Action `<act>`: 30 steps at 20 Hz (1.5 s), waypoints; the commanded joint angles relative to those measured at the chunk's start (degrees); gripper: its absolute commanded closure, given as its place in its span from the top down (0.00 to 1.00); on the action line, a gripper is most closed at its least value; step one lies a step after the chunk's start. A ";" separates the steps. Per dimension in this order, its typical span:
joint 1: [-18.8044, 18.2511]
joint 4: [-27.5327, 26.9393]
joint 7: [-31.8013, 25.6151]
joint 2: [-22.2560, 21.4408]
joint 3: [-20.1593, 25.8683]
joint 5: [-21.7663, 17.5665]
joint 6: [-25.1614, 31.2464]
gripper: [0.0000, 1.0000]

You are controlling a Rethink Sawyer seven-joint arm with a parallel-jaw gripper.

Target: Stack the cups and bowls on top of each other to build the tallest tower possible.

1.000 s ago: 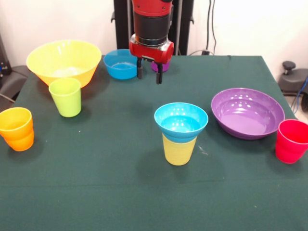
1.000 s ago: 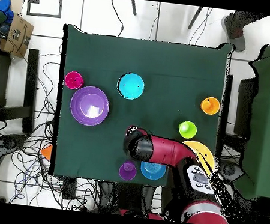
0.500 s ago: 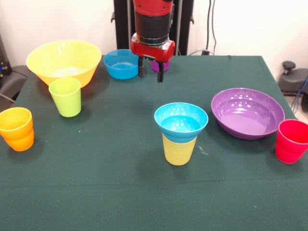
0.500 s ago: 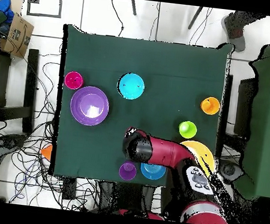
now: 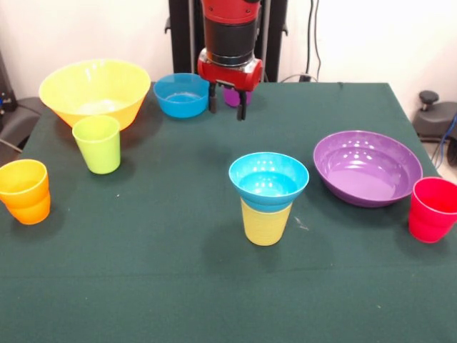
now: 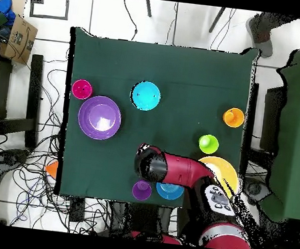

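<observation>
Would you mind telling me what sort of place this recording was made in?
Most likely a robotics lab: a red robot arm stands at a table draped in green cloth, loose cables sprawl over the tiled floor, and a cardboard box sits beside it.

A dark green cloth covers the counter [image 5: 143, 286]. At centre, a blue bowl [image 5: 268, 179] sits in a yellow cup [image 5: 265, 223]. Upper left: a yellow-orange bowl [image 5: 94, 89], a lime green cup [image 5: 98, 144], an orange cup [image 5: 25, 191]. Right: a purple bowl [image 5: 367, 167], a red cup [image 5: 433, 209]. Top: a second blue bowl [image 5: 180, 95] and the red-and-black tool [image 5: 228, 109].
</observation>
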 commanded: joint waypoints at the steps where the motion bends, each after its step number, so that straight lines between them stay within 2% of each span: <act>1: 3.29 1.34 5.97 4.04 2.88 0.36 -1.39 1.00; 4: 4.18 1.33 7.37 3.97 2.81 1.40 -2.30 1.00; 10: 3.16 2.42 8.37 4.94 4.84 2.13 -6.33 1.00; 19: 3.64 3.30 10.30 6.57 6.32 3.45 -11.85 1.00; 27: 1.96 5.66 11.31 6.10 8.65 4.11 -16.51 1.00; 30: 0.22 6.08 11.12 6.97 10.59 4.11 -17.82 1.00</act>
